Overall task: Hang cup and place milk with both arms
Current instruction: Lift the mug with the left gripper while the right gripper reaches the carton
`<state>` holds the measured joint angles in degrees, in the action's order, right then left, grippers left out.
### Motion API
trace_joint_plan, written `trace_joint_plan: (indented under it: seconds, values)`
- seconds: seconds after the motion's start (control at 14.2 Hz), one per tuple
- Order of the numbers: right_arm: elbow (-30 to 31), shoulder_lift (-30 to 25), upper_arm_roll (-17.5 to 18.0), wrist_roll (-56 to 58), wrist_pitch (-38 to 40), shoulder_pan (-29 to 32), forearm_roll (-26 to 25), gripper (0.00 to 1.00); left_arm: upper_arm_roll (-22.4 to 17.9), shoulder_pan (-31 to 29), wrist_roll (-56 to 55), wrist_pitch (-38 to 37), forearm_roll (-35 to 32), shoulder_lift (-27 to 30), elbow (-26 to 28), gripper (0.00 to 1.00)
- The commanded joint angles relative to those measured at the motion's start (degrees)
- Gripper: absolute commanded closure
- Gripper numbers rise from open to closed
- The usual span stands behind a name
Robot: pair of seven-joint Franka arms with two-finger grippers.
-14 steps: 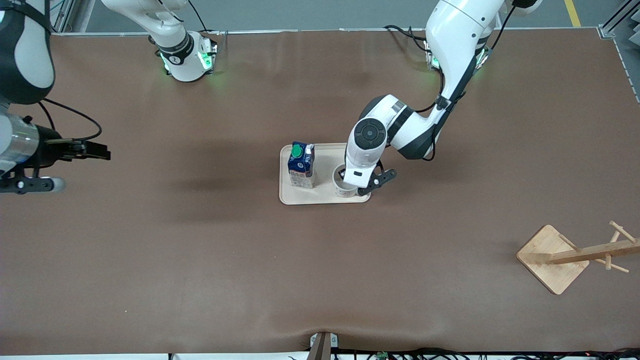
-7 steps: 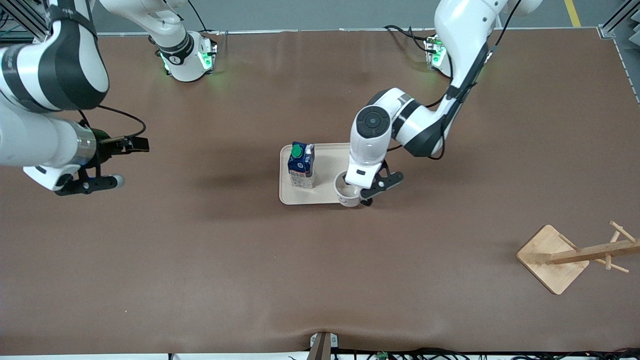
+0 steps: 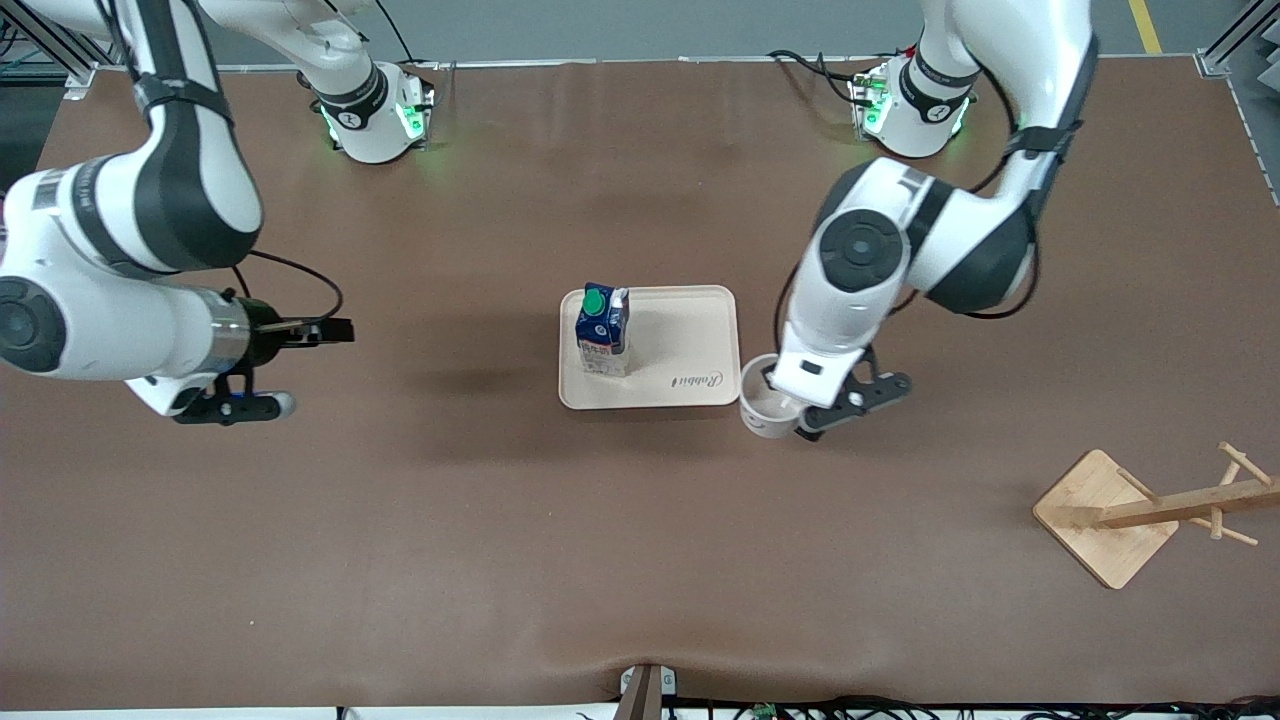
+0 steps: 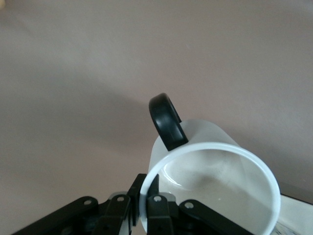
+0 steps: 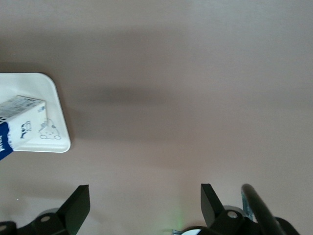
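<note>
The cup is a white mug, held up over the bare table just off the tray's corner toward the left arm's end. My left gripper is shut on its rim. In the left wrist view my left gripper pinches the rim of the cup, with the black handle beside it. The milk stands upright on the beige tray and also shows in the right wrist view. My right gripper is open and empty over the table toward the right arm's end, also seen in its own wrist view.
A wooden cup rack with pegs stands on a square base near the left arm's end of the table, nearer the front camera than the tray. The tray's corner shows in the right wrist view. Brown table all around.
My left gripper has lifted the cup off the tray and carried it toward the left arm's end. My right arm has swung in toward the tray.
</note>
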<state>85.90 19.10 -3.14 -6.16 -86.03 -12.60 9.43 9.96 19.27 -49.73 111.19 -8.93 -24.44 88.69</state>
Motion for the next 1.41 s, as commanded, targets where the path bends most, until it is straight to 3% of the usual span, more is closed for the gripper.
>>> trace_joint_plan:
  seconds: [0.0,0.14,0.35,0.7,0.99,1.34]
  values:
    - [-1.0,1.7,-0.3,-2.1,-2.4,-4.0,0.9,0.00,0.2,-3.4,7.2,-2.5,-0.8,2.2,-0.2,1.00]
    - [-0.8,4.0,-0.2,-2.3,-6.9,-7.5,1.7,0.00,0.2,-6.0,13.6,-3.7,-0.3,3.9,-0.2,1.00]
    - [-0.9,4.7,-0.3,-11.0,-8.4,-12.3,8.2,0.00,0.2,-10.0,23.7,-6.9,-0.1,6.8,-0.2,1.00]
    - [-0.6,7.3,-0.4,-26.4,-16.6,-21.9,8.1,0.00,0.1,-19.4,47.7,-10.2,-0.9,8.8,-2.7,1.00]
    - [-0.8,8.5,-0.2,-27.8,-20.1,-24.3,8.5,0.00,0.0,-26.4,63.8,-10.3,-0.9,7.3,-6.2,1.00]
    - [-0.7,9.6,-0.3,-27.9,-21.0,-26.2,8.5,0.00,-0.1,-29.2,77.7,-10.1,-3.4,5.3,-10.2,1.00]
